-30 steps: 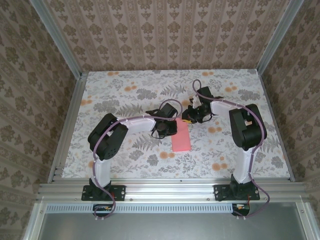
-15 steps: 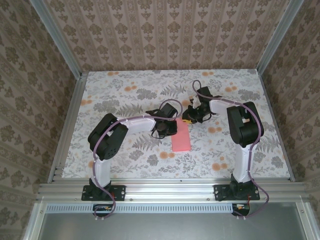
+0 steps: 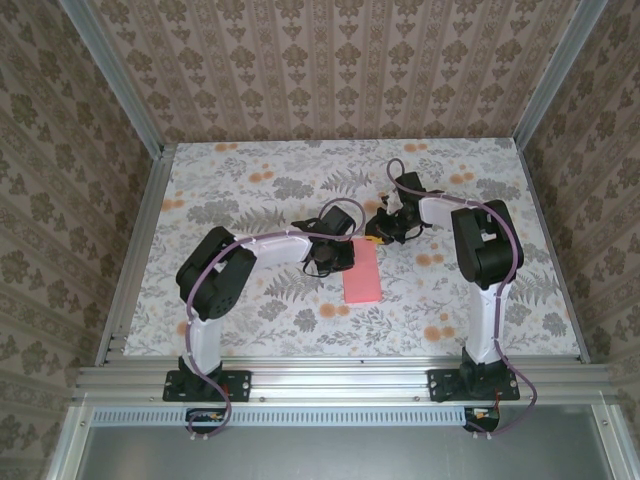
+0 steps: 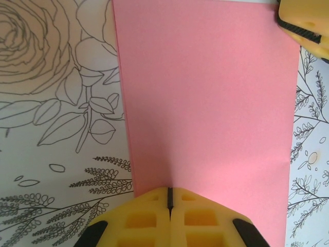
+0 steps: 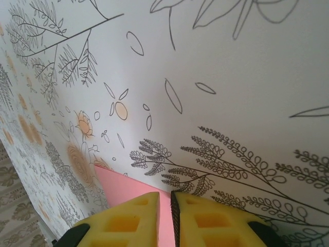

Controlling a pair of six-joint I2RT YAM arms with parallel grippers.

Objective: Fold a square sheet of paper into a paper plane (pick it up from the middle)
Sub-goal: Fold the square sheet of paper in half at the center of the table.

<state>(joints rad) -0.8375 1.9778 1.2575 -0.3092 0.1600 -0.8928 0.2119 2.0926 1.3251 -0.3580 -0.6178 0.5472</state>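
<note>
I'm holding both grippers on the folded pink paper (image 3: 362,275) (image 4: 205,103) (image 5: 123,188), mid-table (image 3: 250,190).
Left gripper (image 3: 333,256) (image 4: 169,198) is pressing closed on one edge; right gripper (image 3: 377,238) (image 5: 164,203), fingers nearly touching, is sitting at a corner.

Around the folded pink paper (image 3: 364,280), the far end is crowded: the left pincer (image 3: 337,258) is parked at 11 and the right pincer (image 3: 375,240) at 1. 9 is barred by the left arm (image 3: 265,246), 3 by the right arm (image 3: 481,252). Open desk (image 3: 400,322) is left from 5 to 7, and way out past 12.
</note>
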